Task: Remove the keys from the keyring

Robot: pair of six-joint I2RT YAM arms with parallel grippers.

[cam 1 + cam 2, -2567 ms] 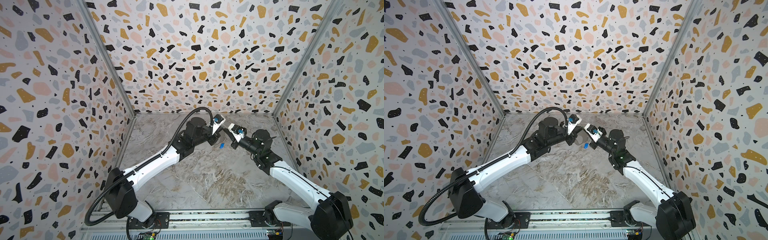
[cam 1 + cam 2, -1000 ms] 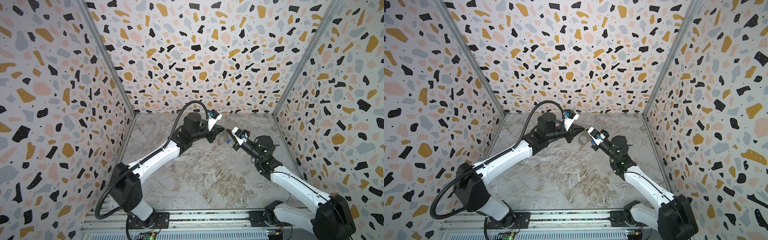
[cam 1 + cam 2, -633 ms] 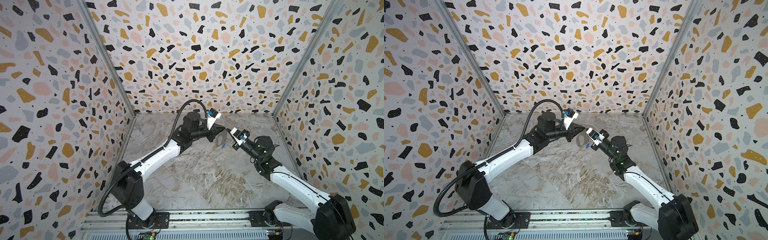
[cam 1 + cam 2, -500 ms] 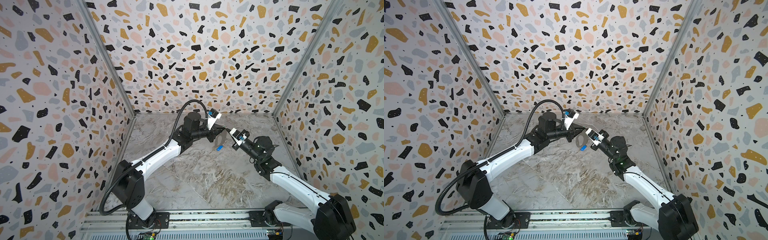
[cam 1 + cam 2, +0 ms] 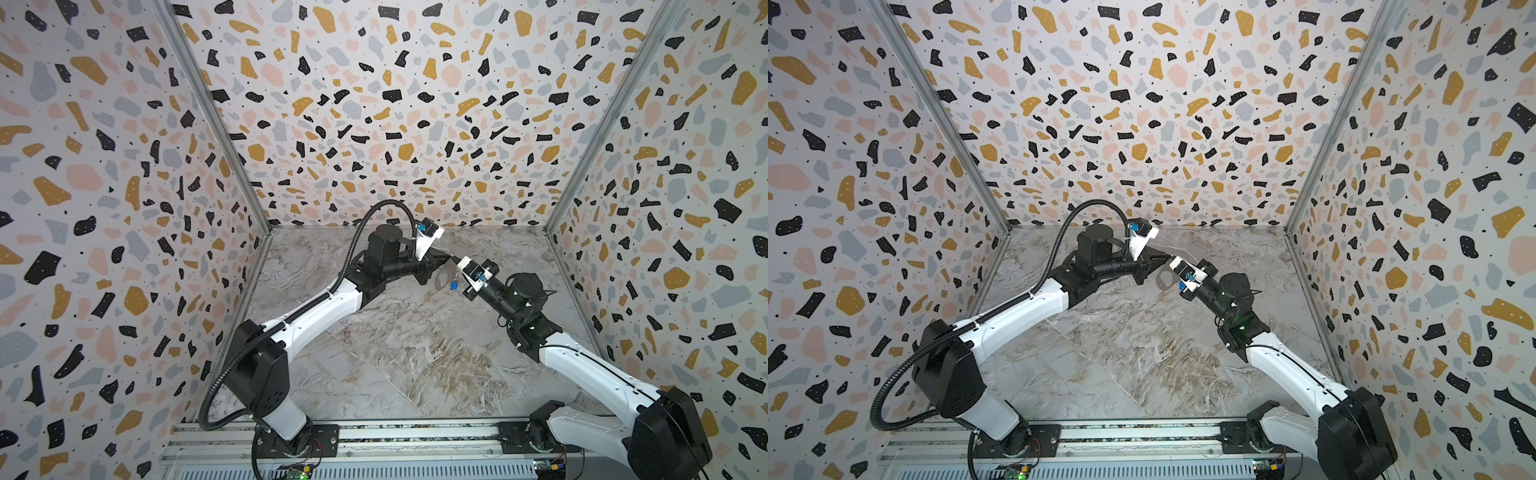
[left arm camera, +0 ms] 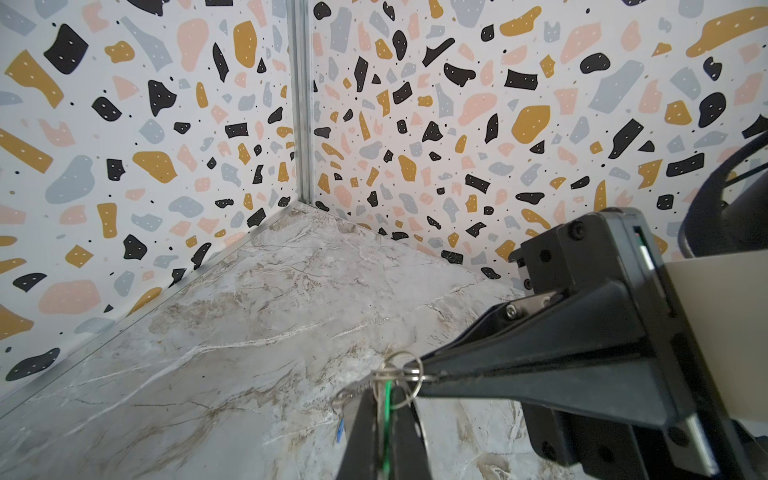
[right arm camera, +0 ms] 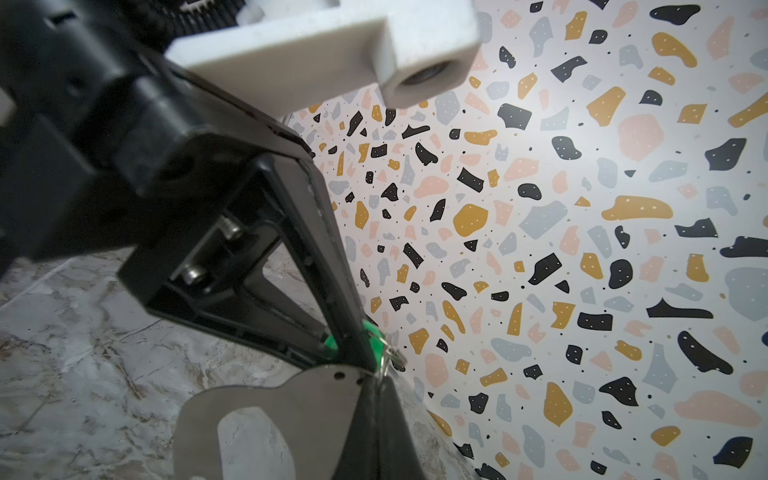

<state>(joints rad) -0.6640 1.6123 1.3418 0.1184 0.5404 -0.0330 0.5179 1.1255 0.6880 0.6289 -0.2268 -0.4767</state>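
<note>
Left gripper [image 6: 422, 375] and right gripper [image 7: 374, 376] meet tip to tip in mid-air, both pinched shut at the small wire ring [image 6: 405, 376] by the green key [image 7: 376, 332]; the keyring [image 7: 316, 399] dangles beneath them, blue key [image 5: 454, 285] alongside.

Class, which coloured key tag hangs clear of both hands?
The blue tag: it dangles free beside the keyring; the green tag is pinched in the left hand.
</note>
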